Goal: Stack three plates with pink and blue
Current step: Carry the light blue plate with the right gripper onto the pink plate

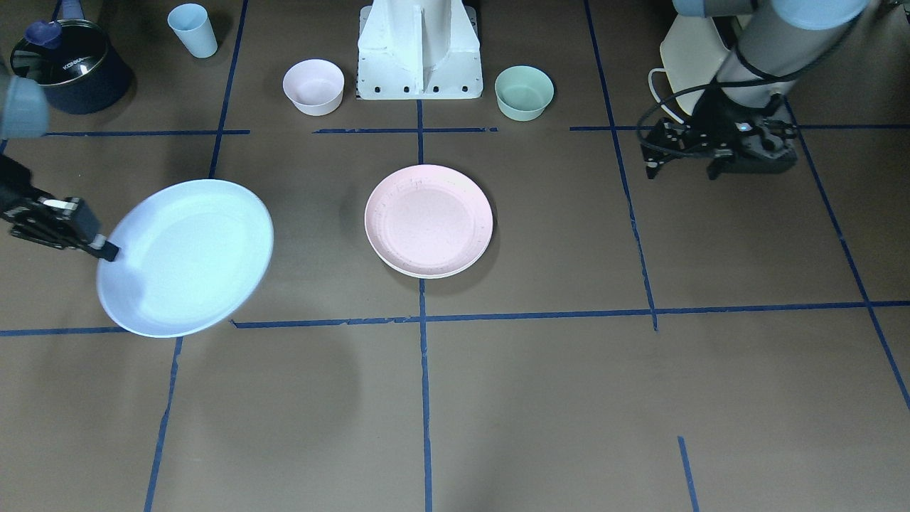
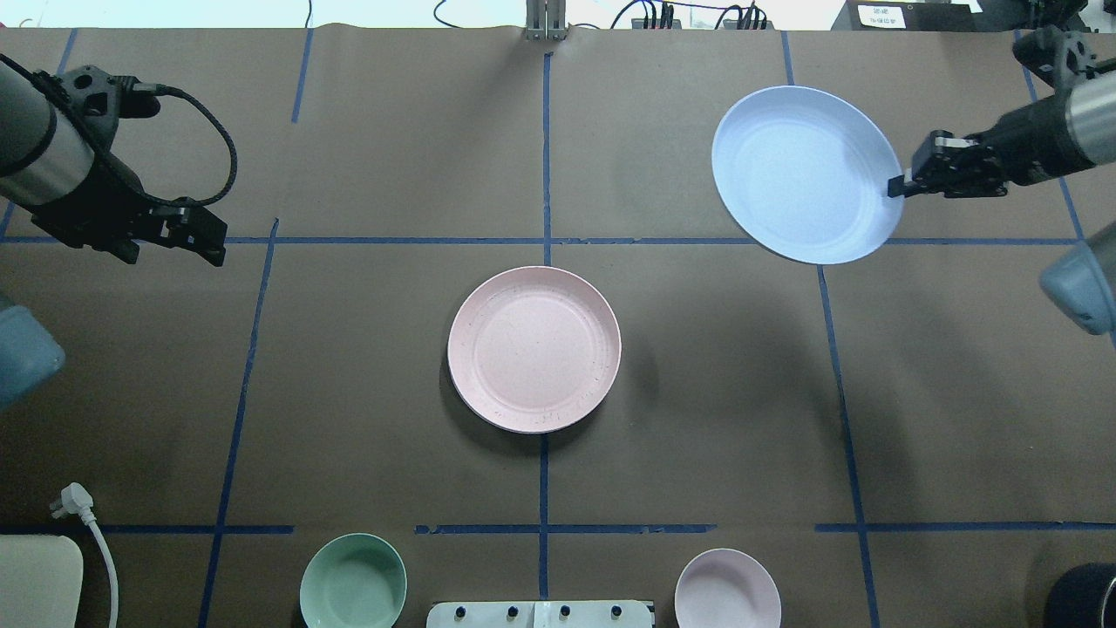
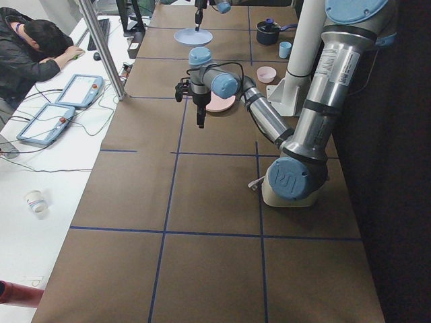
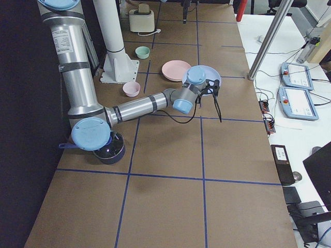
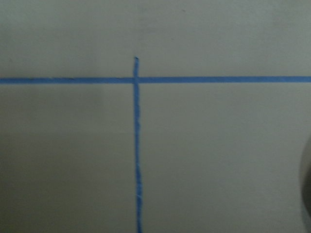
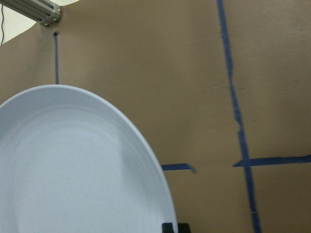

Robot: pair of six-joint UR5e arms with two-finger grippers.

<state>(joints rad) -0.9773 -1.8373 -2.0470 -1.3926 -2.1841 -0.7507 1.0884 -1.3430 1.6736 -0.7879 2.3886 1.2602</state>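
Note:
My right gripper (image 2: 898,186) is shut on the rim of the pale blue plate (image 2: 804,173) and holds it tilted above the table, on my right and far side. The gripper (image 1: 106,250) and plate (image 1: 186,256) also show in the front-facing view, and the plate fills the lower left of the right wrist view (image 6: 73,170). The pale pink plate (image 2: 534,347) lies flat at the table's middle. My left gripper (image 2: 174,246) is open and empty, hovering at the left, far from the plates.
A small pink bowl (image 1: 313,86) and a small green bowl (image 1: 524,92) flank the robot base (image 1: 419,50). A blue cup (image 1: 193,30) and a dark pot (image 1: 67,65) stand near my right side. A white appliance (image 2: 35,580) with plug (image 2: 74,499) sits near left.

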